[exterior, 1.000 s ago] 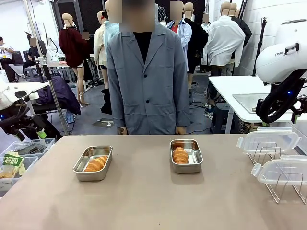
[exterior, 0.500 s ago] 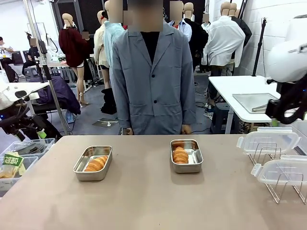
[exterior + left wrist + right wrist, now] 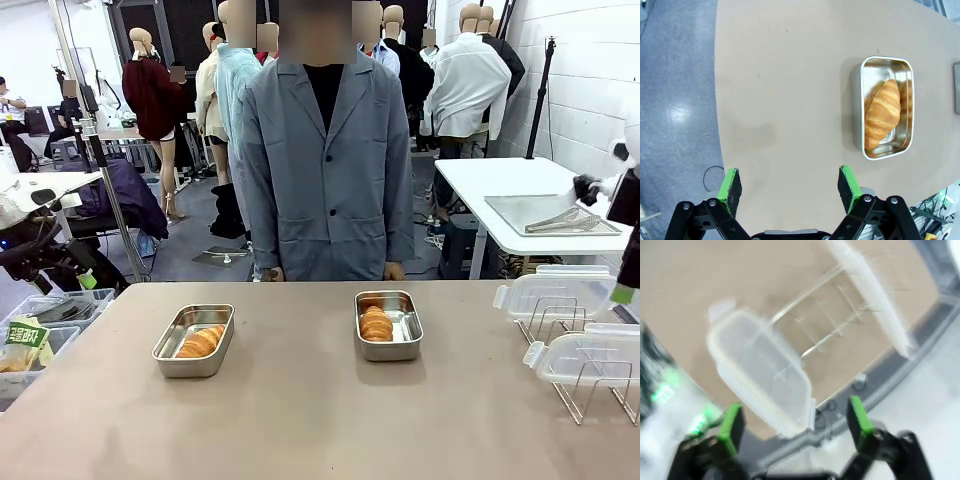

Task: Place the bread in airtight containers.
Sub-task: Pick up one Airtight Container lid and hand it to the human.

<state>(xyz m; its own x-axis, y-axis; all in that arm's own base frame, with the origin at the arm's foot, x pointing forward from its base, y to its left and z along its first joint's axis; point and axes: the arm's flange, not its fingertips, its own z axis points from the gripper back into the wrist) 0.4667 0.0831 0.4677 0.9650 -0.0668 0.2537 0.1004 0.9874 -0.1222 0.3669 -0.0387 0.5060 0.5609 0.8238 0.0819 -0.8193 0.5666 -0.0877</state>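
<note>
I count two steel containers (image 3: 188, 367) (image 3: 388, 352) on the table (image 3: 300, 420), one roll (image 3: 201, 341) (image 3: 376, 323) in each, two clear lids (image 3: 558, 295) (image 3: 590, 358) at the table's right, left end effector (image 3: 790, 182) and right end effector (image 3: 795, 417) wide open, empty.

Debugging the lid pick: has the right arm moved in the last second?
Yes. The right arm swung right, off the white side table it had covered, to the frame edge by the upper lid.
</note>
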